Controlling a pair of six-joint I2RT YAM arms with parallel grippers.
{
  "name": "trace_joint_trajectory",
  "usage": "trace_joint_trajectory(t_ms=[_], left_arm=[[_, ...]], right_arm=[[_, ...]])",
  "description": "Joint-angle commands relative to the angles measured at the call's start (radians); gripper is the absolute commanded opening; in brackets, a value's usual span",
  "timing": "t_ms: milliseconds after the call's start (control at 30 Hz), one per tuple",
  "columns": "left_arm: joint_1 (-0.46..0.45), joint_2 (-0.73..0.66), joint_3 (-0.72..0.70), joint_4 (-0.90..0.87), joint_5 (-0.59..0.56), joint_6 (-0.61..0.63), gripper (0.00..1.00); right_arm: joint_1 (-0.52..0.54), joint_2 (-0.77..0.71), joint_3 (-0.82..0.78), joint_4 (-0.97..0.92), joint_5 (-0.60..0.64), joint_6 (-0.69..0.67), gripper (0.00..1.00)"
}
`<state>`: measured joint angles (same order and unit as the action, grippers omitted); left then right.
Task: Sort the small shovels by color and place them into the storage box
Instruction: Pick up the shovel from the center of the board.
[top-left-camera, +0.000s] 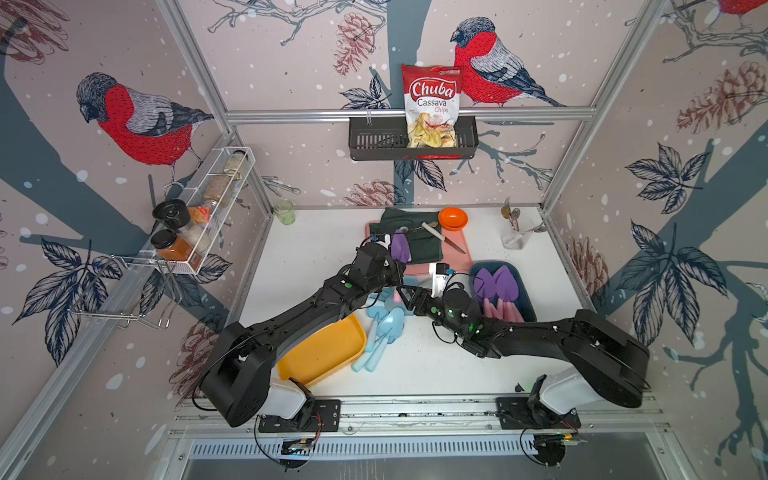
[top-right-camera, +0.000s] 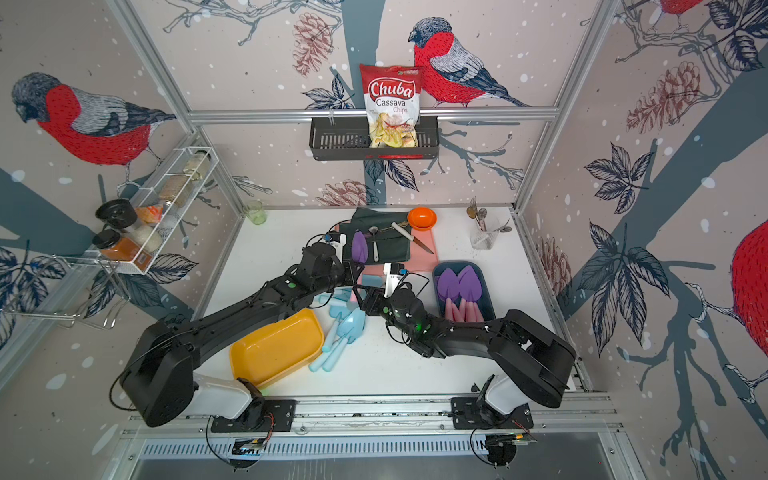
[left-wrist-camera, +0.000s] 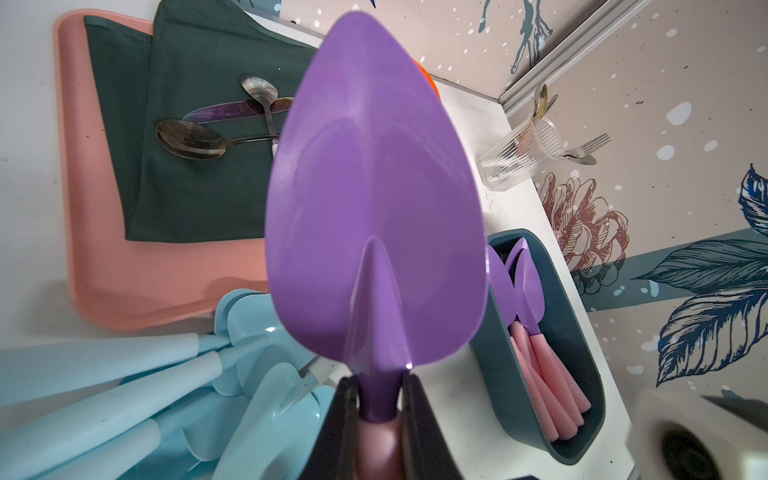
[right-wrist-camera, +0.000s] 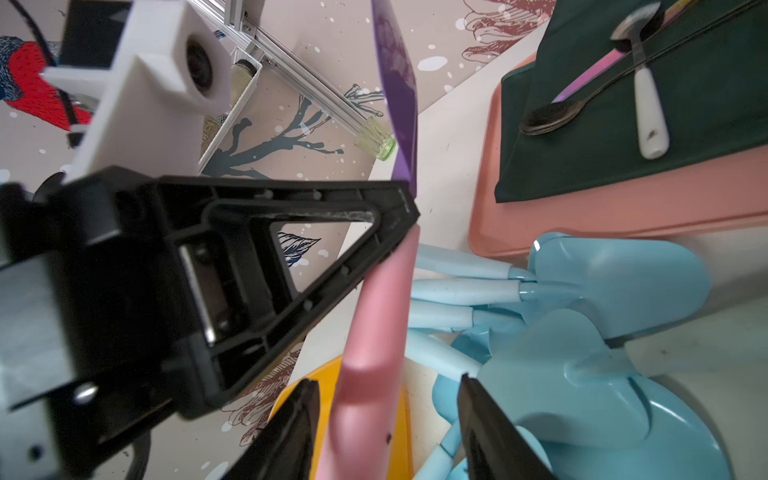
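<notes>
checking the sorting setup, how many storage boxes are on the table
2: a yellow box near the left arm, and a dark blue box near the right arm holding purple shovels. None looks hidden.

Shovels part-sorted.
One purple shovel (left-wrist-camera: 374, 208) gripped at neck; purple shovels (top-left-camera: 496, 286) in teal box (top-left-camera: 527, 297); light-blue shovels (top-left-camera: 390, 324) heaped on worktop (top-left-camera: 415, 370).

The red-and-white chip bag (top-left-camera: 432, 104) in the black wall basket (top-left-camera: 374, 141) reads "Chuba Cassava Chips".
</notes>
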<state>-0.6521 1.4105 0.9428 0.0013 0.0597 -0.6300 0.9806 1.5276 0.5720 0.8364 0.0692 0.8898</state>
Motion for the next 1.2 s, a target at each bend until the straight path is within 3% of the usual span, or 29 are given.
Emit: trace_joint_trajectory(t_ms=[0,133,300,333,400,500,600,767,867,967,1167], left_arm=[[0.0,-0.01,0.007,0.031,0.031,-0.007,0.0],[-0.001,-0.011,0.005,0.032,0.059,-0.01,0.0],[-0.001,-0.015,0.005,0.034,0.053,0.034,0.02],[0.0,-0.017,0.005,0.033,0.048,0.046,0.07],[0.0,-0.021,0.005,0.037,0.042,0.086,0.27],[0.005,-0.03,0.004,0.056,0.054,0.164,0.54],[0.024,-0.037,-0.003,0.098,0.14,0.252,0.66],[0.078,-0.057,-0.004,0.131,0.36,0.385,0.7],[0.139,-0.065,-0.021,0.172,0.632,0.473,0.71],[0.182,-0.074,-0.039,0.201,0.808,0.53,0.71],[0.203,-0.078,-0.034,0.177,0.933,0.62,0.7]], right_arm=[[-0.007,0.042,0.018,0.076,-0.043,0.028,0.53],[-0.021,0.082,0.026,0.128,-0.089,0.047,0.41],[-0.038,0.071,0.031,0.12,-0.124,0.025,0.11],[-0.044,0.06,0.026,0.117,-0.127,0.017,0.07],[-0.058,0.026,0.001,0.108,-0.14,-0.007,0.0],[-0.091,-0.043,-0.055,0.093,-0.162,-0.04,0.0],[-0.136,-0.132,-0.109,0.043,-0.204,-0.088,0.0],[-0.206,-0.284,-0.152,-0.14,-0.298,-0.179,0.0],[-0.227,-0.375,-0.163,-0.256,-0.352,-0.236,0.0],[-0.236,-0.446,-0.173,-0.338,-0.412,-0.278,0.0],[-0.241,-0.566,-0.196,-0.414,-0.532,-0.325,0.0]])
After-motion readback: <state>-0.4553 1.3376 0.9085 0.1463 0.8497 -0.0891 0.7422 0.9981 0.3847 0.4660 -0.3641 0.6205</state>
